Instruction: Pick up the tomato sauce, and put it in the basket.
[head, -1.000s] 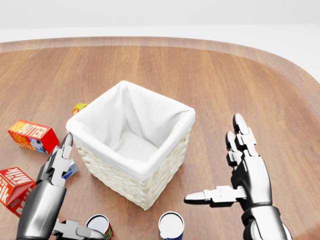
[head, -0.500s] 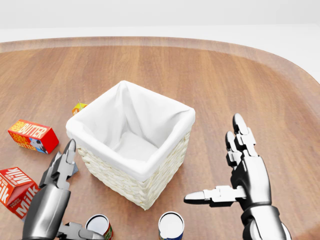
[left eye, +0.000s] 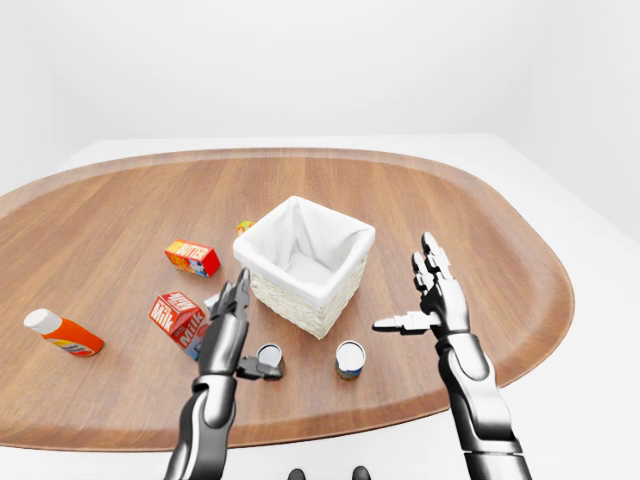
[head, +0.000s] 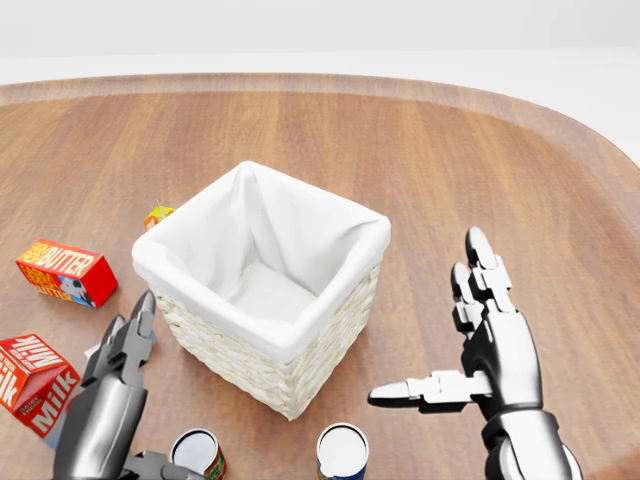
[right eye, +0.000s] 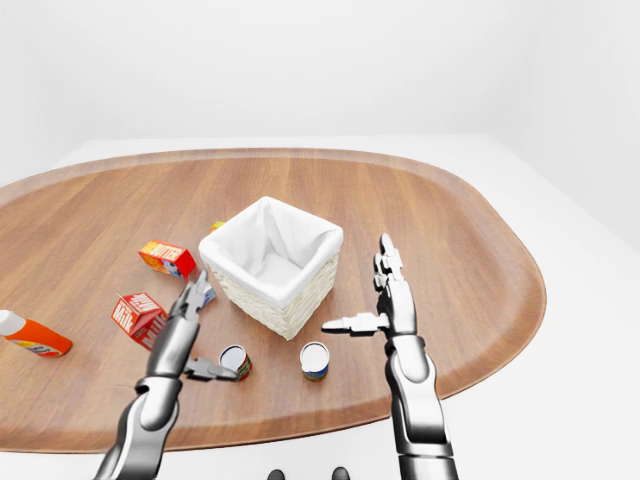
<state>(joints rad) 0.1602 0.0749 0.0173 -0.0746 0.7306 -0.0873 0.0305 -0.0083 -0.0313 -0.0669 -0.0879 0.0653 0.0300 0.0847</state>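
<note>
The left hand hangs with fingers spread, thumb just beside the red can, which looks like the tomato sauce, at the basket's seven o'clock. Best to lower it and wrap the can squarely. The right hand is open too.

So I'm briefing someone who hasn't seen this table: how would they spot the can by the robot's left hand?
Start at the white-lined wicker basket in the middle of the oval wooden table. Two upright cans stand below it in the left-eye view. The wanted one is the left can with the red label, at the thumb of the open left hand; the blue-labelled can stands further right.
</note>
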